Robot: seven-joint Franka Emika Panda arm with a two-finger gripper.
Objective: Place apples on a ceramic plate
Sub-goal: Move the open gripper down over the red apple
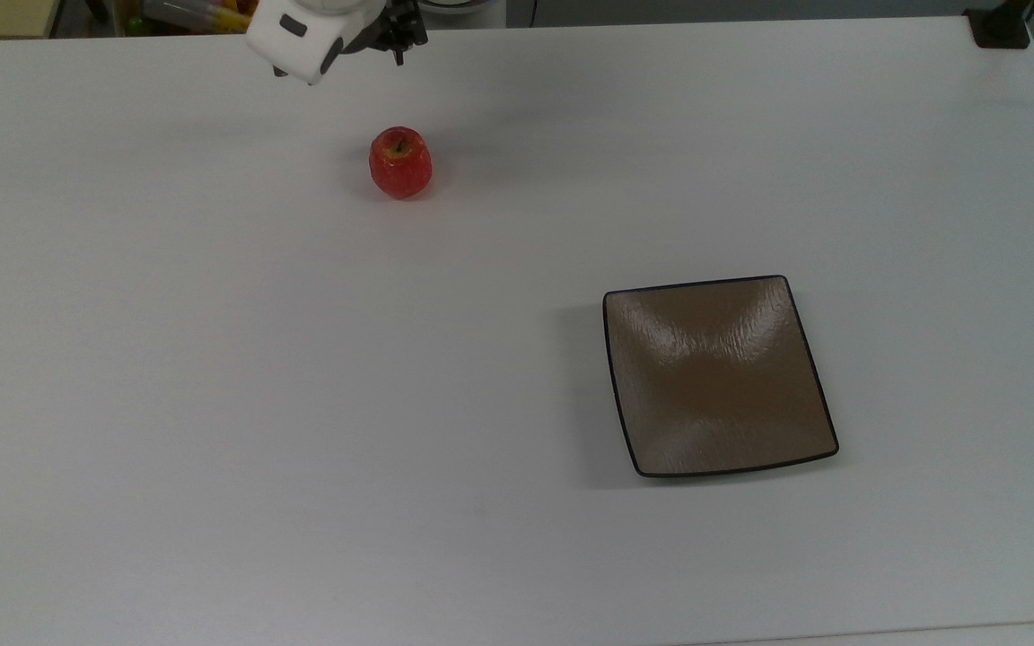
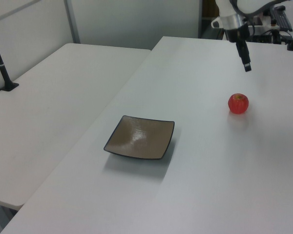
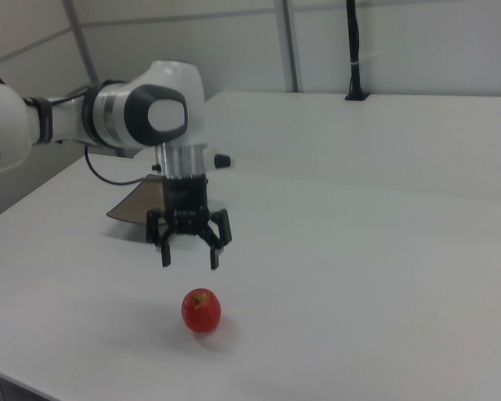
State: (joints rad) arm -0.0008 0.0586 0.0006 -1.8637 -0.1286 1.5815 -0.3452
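Top view looks down; left and right views face across the table [image 1: 212,404], sharing the apple [image 3: 201,310].

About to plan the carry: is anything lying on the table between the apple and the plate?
Nothing: the top view shows bare white table between the apple and the plate; the left view agrees.

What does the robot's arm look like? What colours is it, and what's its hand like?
The arm is fat, round and white, with grey rings at the joints and a dark grey round cap on its side. A black cable hangs beside it. Its hand, the gripper, is black, sits under a short silvery wrist, and has two thin black fingers pointing down like a little claw.
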